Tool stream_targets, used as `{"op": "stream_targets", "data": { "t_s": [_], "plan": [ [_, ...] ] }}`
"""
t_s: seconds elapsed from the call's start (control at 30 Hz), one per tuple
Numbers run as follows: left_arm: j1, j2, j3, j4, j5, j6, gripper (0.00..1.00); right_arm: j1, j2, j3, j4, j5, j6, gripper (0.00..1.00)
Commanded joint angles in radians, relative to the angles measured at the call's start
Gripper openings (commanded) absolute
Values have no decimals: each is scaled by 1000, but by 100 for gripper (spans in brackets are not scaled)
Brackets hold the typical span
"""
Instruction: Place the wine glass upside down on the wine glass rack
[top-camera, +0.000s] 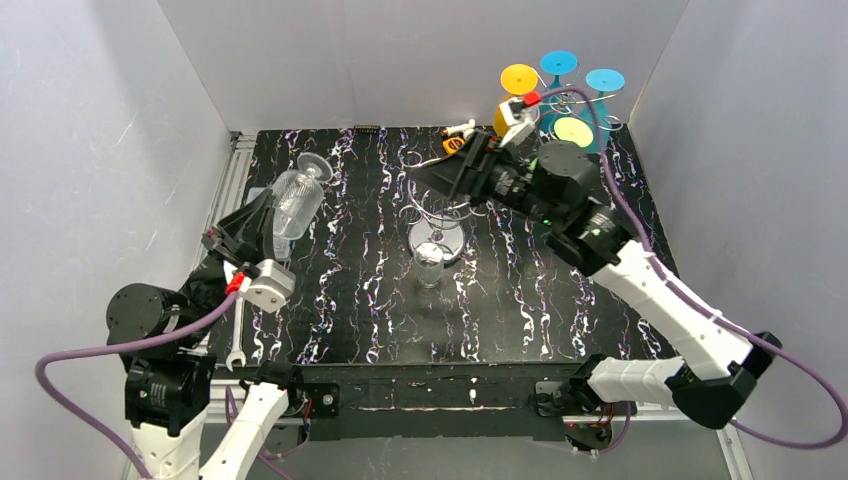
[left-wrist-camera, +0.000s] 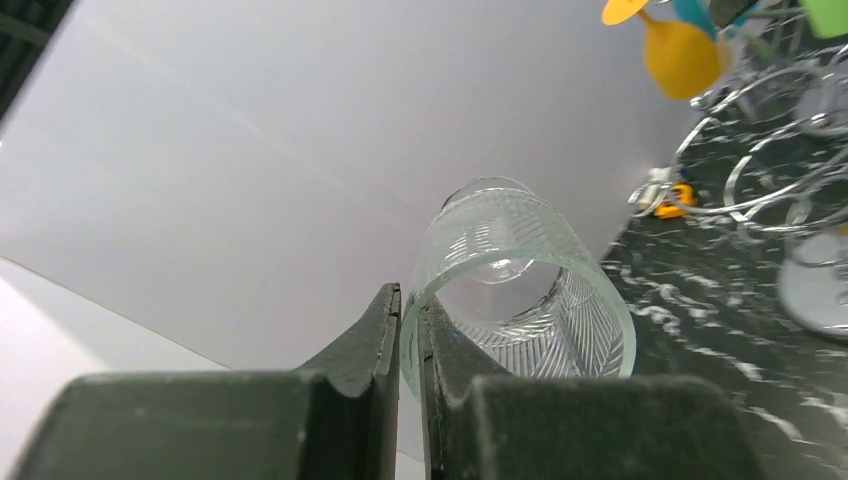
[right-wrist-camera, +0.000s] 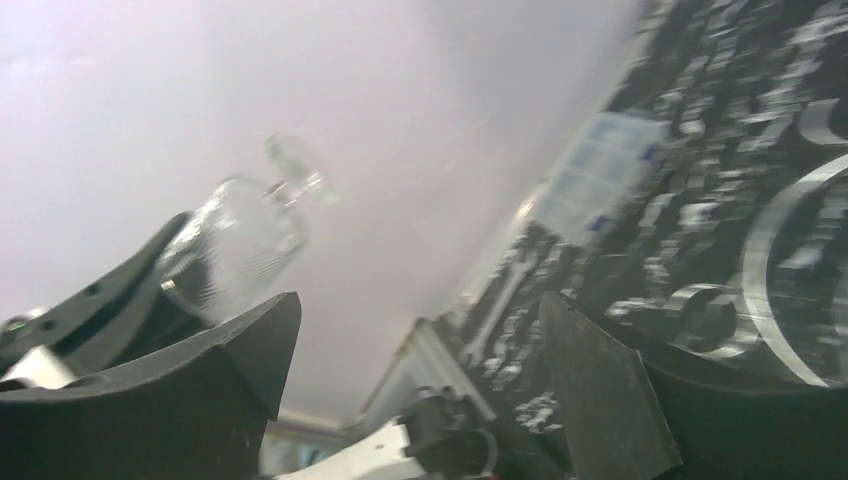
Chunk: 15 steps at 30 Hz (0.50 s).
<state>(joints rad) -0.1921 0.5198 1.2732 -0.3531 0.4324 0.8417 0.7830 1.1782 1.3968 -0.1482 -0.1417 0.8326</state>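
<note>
**Wine glass riding aloft in the left hand, rack waiting**

The black marbled desk is carrying everything. The wire rack is standing near its middle, with a second clear glass sitting at it, foot uppermost as far as I can tell. A cluster of coloured glasses is standing at the far right corner. The right hand is hovering just over the rack, jaws spread wide with nothing between them. Over the desk's left side, well apart from the rack, the left hand is pinching the wine glass by the wall of its bowl, with one finger inside the rim and one outside. The glass is hanging tilted above the desk, mouth toward the hand and foot pointing to the far side and slightly right. A wrench is lying near the left edge.

I am judging the carry to be the step in hand: the glass is gripped and off the desk, not yet inverted or at the rack. The next move is calling for the right hand to come over and take the glass from the left. The stem then needs sliding into a free wire loop. The thin rim grip is looking liable to slip.
</note>
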Motion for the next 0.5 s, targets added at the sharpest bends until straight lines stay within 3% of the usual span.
{"op": "stream_targets", "data": {
  "t_s": [0.0, 0.33, 0.47],
  "plan": [
    [0, 0, -59, 294, 50, 226, 0, 137, 72, 15, 287, -10, 136, 98],
    [-1, -45, -158, 388, 117, 467, 0, 304, 234, -39, 749, 83, 325, 98],
    [-1, -59, -187, 389, 136, 536, 0, 357, 314, 7, 805, 108, 340, 98]
  ]
}}
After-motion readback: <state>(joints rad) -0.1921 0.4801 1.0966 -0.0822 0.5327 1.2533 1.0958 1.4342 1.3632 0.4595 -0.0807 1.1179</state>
